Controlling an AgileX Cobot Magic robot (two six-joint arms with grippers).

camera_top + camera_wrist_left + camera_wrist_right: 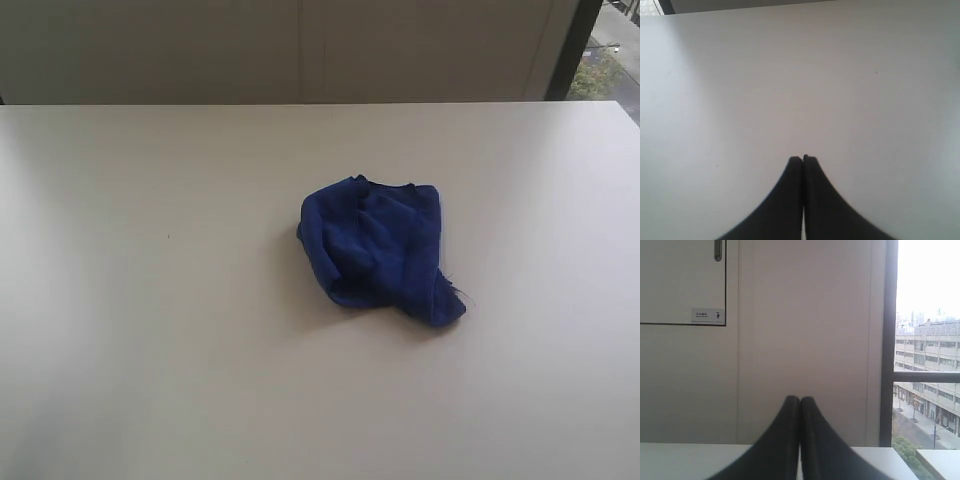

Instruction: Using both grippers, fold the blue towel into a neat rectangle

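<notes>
The blue towel point(381, 251) lies crumpled in a loose heap on the white table point(150, 300), a little right of the middle in the exterior view. Neither arm shows in that view. In the left wrist view my left gripper point(803, 159) is shut with nothing between its jaws, over bare tabletop point(790, 75). In the right wrist view my right gripper point(800, 400) is shut and empty too, pointing level across the table's far edge toward a beige wall point(805, 315). The towel appears in neither wrist view.
The table's far edge point(300, 104) runs along a beige wall. A window point(927, 365) with a dark frame stands at the far right, with buildings outside. A cabinet door with a small label point(707, 315) is on the wall.
</notes>
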